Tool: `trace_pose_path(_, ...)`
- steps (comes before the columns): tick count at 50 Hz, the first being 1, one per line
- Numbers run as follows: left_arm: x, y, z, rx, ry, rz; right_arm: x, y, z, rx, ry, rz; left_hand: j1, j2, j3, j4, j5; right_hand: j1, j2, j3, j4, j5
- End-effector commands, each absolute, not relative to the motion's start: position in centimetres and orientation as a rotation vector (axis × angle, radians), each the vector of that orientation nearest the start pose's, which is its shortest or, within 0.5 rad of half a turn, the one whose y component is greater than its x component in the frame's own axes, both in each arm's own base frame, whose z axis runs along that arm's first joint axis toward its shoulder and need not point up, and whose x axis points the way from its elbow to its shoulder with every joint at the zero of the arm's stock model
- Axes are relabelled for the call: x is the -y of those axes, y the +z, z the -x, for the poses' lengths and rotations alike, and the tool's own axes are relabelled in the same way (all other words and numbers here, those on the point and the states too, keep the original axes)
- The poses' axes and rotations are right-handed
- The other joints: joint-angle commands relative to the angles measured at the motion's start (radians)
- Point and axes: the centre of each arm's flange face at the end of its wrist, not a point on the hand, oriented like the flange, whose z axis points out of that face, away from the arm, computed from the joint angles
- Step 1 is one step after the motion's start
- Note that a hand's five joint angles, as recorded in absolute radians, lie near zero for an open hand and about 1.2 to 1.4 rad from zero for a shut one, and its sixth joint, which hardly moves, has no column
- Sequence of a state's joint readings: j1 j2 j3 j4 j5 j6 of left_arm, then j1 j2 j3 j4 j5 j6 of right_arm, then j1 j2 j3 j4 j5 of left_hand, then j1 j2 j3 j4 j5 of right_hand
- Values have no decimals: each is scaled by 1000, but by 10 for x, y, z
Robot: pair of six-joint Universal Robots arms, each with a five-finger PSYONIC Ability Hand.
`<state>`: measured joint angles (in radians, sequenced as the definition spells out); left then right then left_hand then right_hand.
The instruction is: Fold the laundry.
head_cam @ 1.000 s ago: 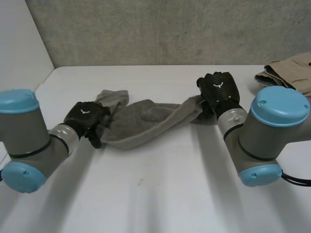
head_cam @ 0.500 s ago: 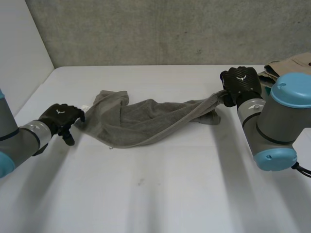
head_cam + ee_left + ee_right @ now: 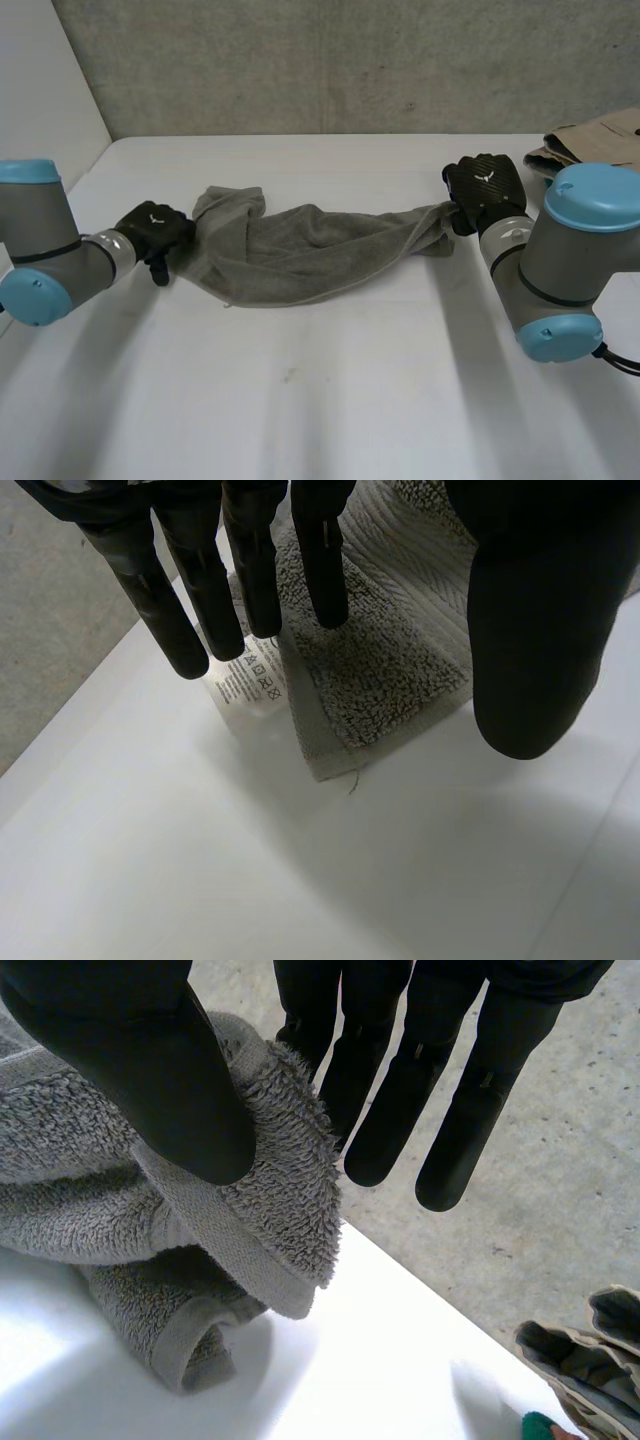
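A grey towel (image 3: 300, 250) lies stretched out across the white table (image 3: 330, 400) between my two hands. My right hand (image 3: 485, 185) is at its right end, and in the right wrist view the thumb (image 3: 150, 1070) pinches a bunched fold of the towel (image 3: 250, 1190) against the fingers. My left hand (image 3: 155, 232) is at the towel's left corner. In the left wrist view its fingers (image 3: 250, 560) hang straight over that corner (image 3: 380, 650) and its white care label (image 3: 250, 680), the thumb standing apart, nothing gripped.
A folded beige garment (image 3: 595, 145) lies at the table's far right, just beyond my right arm, and appears past the fingertips in the right wrist view (image 3: 590, 1360). The table's left edge (image 3: 90, 170) runs close behind my left hand. A grey wall stands behind.
My left hand let go of the towel's left end, swung out left, then came back to the corner. My right hand drew its end rightward, pulling the towel out straighter.
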<state>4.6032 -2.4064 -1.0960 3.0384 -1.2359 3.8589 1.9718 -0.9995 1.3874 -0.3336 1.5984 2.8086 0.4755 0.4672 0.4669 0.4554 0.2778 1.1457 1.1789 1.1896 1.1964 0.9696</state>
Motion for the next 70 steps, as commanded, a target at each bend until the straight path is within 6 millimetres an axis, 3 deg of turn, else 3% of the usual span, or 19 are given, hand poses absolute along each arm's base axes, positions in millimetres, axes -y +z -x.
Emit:
trace_pose_path(1,409,122,213,-2225,-1700,-1312,332,182,-282,-2128,-2136,806,52,60,61,72,75,251,217,207,200,252)
trace_pose_path(20,429,110,222,-2093,-1665,-1382,329,176,-285,-2133,-2127,844,125,134,134,146,149,251,217,207,200,252)
trace_pose_path(24,429,110,224,-2093,-1655,-1390,329,176,-285,-2134,-2126,847,222,230,231,242,245,251,217,207,200,252)
trace_pose_path(37,428,109,235,-2065,-1660,-1422,327,176,-285,-2140,-2120,850,897,905,905,917,920,251,217,207,200,252)
trace_pose_path(40,427,112,234,-2073,-1652,-1406,326,176,-285,-2139,-2117,854,921,929,929,941,944,251,217,207,200,252)
trace_pose_path(43,427,135,230,-2065,-1654,-1349,325,183,-284,-2138,-2126,856,921,929,929,941,944,251,217,207,200,252)
trace_pose_path(44,426,158,226,-2046,-1671,-1301,322,189,-283,-2138,-2128,869,921,929,929,941,944,251,217,207,200,252)
trace_pose_path(47,417,191,218,-2049,-1681,-1225,318,207,-278,-2144,-2142,897,921,929,929,941,944,251,217,207,200,252)
trace_pose_path(48,408,208,207,-2079,-1678,-1169,315,220,-273,-2155,-2154,924,921,929,929,941,944,251,217,207,200,252)
trace_pose_path(51,392,236,190,-2120,-1700,-1089,311,240,-263,-2168,-2171,976,921,929,929,941,944,251,217,207,200,252)
trace_pose_path(52,378,255,183,-2133,-1734,-1055,308,254,-257,-2169,-2185,1017,921,929,929,941,944,251,217,207,200,252)
trace_pose_path(60,311,325,168,-2073,-1962,-1011,279,324,-234,-2097,-2274,1093,921,929,929,941,944,251,217,207,200,252)
trace_pose_path(65,292,333,166,-2096,-2011,-1005,263,337,-230,-2092,-2241,1130,921,929,929,941,944,251,217,207,200,252)
trace_pose_path(70,280,309,166,-2255,-1848,-1013,262,306,-232,-2214,-2013,1268,921,929,929,941,944,251,217,207,200,252)
